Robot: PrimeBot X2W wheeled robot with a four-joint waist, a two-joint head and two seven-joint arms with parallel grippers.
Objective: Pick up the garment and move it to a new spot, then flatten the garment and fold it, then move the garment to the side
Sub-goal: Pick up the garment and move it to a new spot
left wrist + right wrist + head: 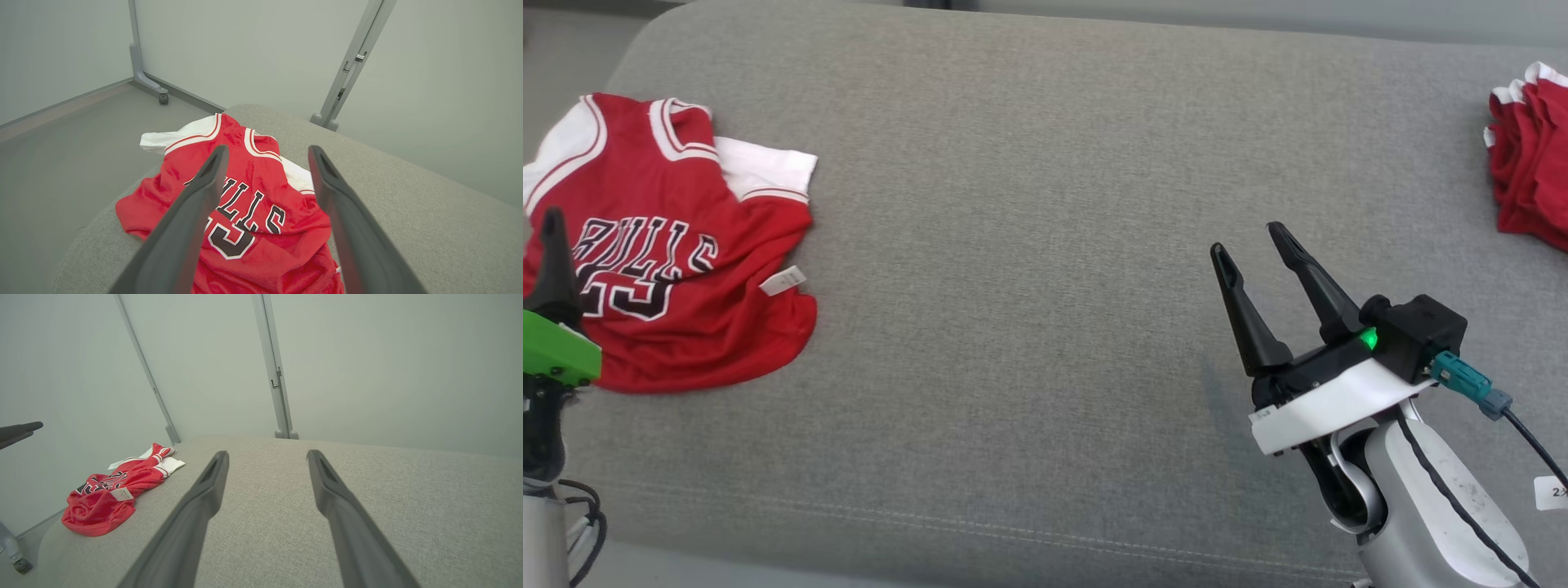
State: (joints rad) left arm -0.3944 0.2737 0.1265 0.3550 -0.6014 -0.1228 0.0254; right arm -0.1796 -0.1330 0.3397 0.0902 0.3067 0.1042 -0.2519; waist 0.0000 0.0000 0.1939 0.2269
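Nothing is done yet: the red Bulls jersey (727, 327) lies crumpled and ungrasped, my left gripper (268, 149) and right gripper (1246, 238) both spread and empty.

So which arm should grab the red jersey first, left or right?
Left. The left gripper, open, hangs right at the crumpled jersey; the right gripper, also open, sits far across the grey cushion.

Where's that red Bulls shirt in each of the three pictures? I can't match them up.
Head view: red jersey at far left, on the grey cushion.
Left wrist view: jersey at centre, behind the open left gripper.
Right wrist view: jersey at lower left.
Shared landmark: its white sleeve, on the side nearer the cushion's middle.
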